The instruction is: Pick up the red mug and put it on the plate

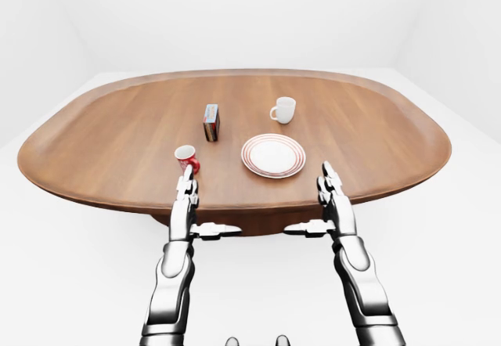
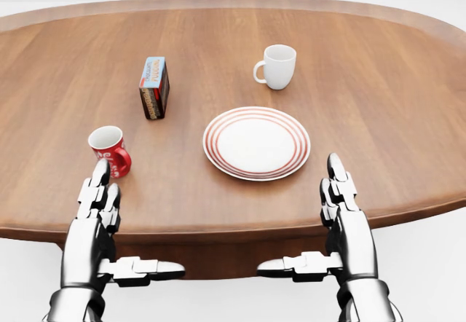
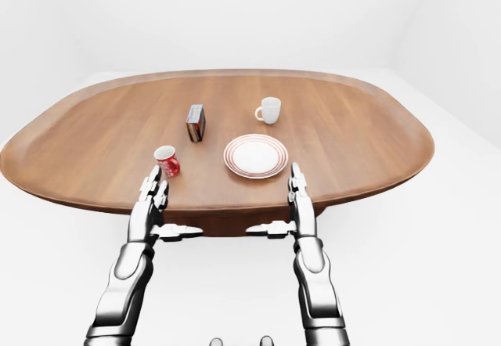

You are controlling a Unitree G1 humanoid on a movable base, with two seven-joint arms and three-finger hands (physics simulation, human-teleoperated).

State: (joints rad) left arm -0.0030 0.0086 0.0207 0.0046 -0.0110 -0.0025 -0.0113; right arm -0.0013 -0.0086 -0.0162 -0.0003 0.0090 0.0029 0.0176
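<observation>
The red mug [image 2: 110, 149] stands upright near the table's lower left edge in the head view. To its right lies the white plate [image 2: 256, 143] with red rim rings, nothing on it. My left hand [image 2: 109, 224] hovers open just below the mug, fingertips almost level with it, thumb pointing right. My right hand [image 2: 320, 224] is open too, below and right of the plate, thumb pointing left. Neither hand touches anything.
A white mug [image 2: 277, 65] stands above the plate. A small upright box [image 2: 154, 87] with a blue top is above and right of the red mug. The oval wooden table [image 1: 102, 138] sits in a white room.
</observation>
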